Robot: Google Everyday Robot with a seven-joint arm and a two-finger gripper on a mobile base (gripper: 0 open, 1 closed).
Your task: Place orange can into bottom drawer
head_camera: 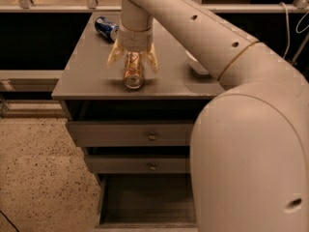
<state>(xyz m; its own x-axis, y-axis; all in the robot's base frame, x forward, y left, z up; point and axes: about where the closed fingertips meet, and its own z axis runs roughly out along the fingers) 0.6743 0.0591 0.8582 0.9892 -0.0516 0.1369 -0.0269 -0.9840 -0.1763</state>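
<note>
- Orange can (133, 76) lies on its side on the grey cabinet top (84, 76), near the front edge.
- Gripper (133, 62) sits over it, fingers (115, 57) spread wide, straddling the can without clamping it.
- Bottom drawer (145, 199) stands open at 6 o'clock.
- Blue can (106, 27) lies at 11 o'clock.

Cream-white robot arm (193, 28) comes in from lower right. Its bulky rounded housing (251, 158) fills the foreground. From there a long link with small dark holes runs up and left, with a thin tan band (236, 57) near its base. At the top the arm bends and the cylindrical wrist (134, 21) points straight down. Below it is the two-finger hand (132, 65), upper centre-left of view, low over the grey wooden table (82, 81). The pale yellow fingers (114, 57) are splayed wide apart, tips angled down and outward, one on each side of the wrist axis.
</note>
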